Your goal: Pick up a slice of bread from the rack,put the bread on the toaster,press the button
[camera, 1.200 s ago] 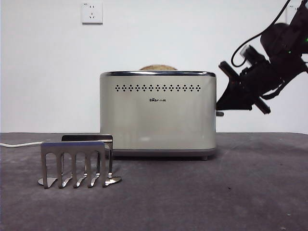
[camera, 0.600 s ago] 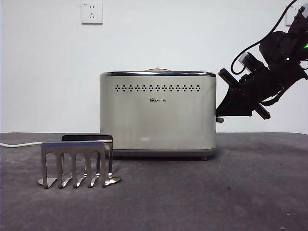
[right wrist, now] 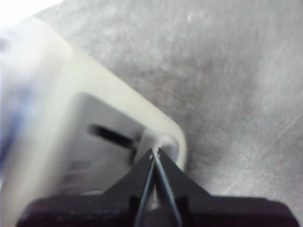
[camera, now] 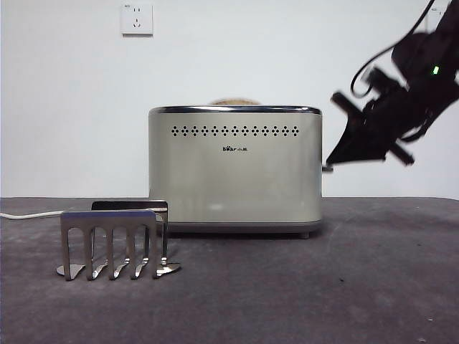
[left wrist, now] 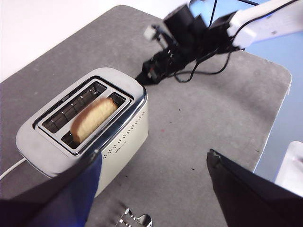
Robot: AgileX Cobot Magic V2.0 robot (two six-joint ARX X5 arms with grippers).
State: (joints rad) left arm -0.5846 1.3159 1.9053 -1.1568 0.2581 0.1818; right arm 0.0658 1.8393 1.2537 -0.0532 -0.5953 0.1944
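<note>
Front view: bread [camera: 234, 102] is seated in the toaster [camera: 234, 169].
The right gripper [right wrist: 155, 152], jaws pressed together, is held at the toaster's button [camera: 328, 169]; the left gripper [left wrist: 151, 189] is spread above.

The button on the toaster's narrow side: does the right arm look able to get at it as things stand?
Probably yes. The right gripper, jaws shut, sits right at the button beside the toaster, and nothing stands between them.

Even, bright light throughout; the right gripper [camera: 337, 159] is motion-blurred, and its wrist view is soft.
</note>
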